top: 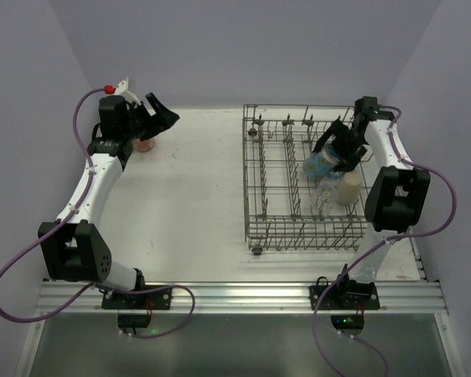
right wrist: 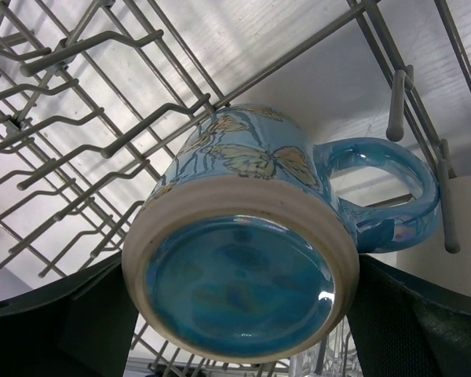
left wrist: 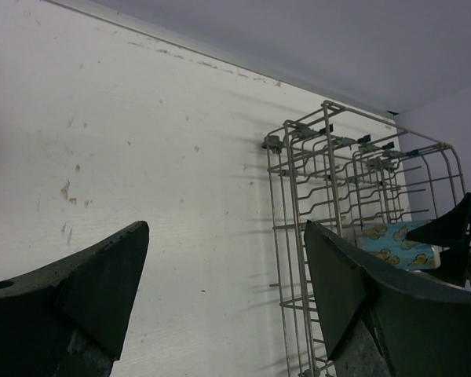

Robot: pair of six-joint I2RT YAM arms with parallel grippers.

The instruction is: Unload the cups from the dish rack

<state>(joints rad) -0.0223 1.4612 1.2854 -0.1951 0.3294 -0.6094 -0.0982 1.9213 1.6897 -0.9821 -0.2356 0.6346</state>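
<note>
The blue patterned mug [right wrist: 243,259] fills the gap between the right jaws. Beyond it and to its left, dish rack [right wrist: 298,53] tines crowd close; a beige cup [right wrist: 467,236] stands just outside the right-hand jaw. Ahead of the left jaws lies open tabletop [left wrist: 141,141], with the rack rising off to their right.

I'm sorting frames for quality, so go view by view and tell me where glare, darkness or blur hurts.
Top external: even, soft light, faint shadows under the dish rack, sharp throughout. Left wrist: the left gripper shows its fingers as dark, featureless shapes against the bright table. Right wrist: a small glare spot on the glazed base of the blue butterfly mug; the table behind the wires is washed out.
</note>
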